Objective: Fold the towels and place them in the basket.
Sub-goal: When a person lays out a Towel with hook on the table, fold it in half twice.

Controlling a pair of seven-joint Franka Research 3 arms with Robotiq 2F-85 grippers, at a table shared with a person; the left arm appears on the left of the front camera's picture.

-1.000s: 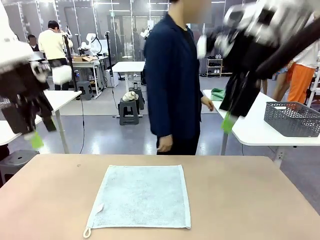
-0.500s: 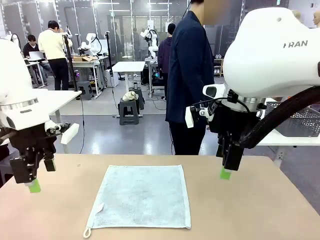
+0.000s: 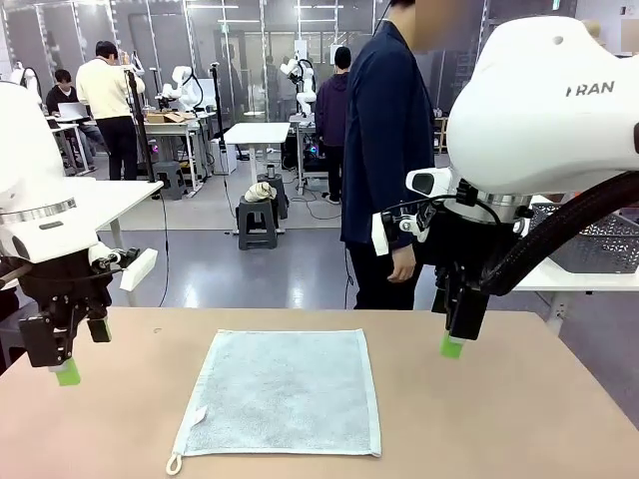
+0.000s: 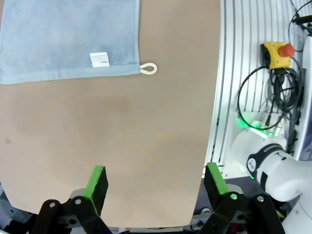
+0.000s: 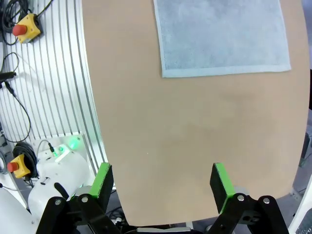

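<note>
Both arms have dropped from high above the towel point(image 3: 283, 391) to flank it. The person point(image 3: 384, 150) beyond its far edge has shifted slightly toward my right.

- Towel: light blue-grey, flat and unfolded on the table point(image 3: 499, 419), square to me. A hanging loop point(image 4: 148, 68) sits at its near-left corner, with a white tag point(image 4: 99, 59) just inside that corner.
- Left gripper point(image 3: 68, 372): well left of the towel, above bare table, jaws released and wide, nothing in them.
- Right gripper point(image 3: 451, 346): right of the towel's far-right corner, off the cloth, jaws likewise spread and empty.
- Basket point(image 3: 609, 244): well beyond the towel to its right, on another table.

Judgement: folding has not yet begun and this is the approach.

To do it well:
- Bring each set of pads in over one corner on my own side of the towel, both on the same edge.
- Pinch only cloth and avoid scraping the tabletop.
- Lift both corners level and together so the fabric does not skew.
- Lay that edge onto the opposite one, and release once the corners match.

Risk: an uneven lift drags the towel.
</note>
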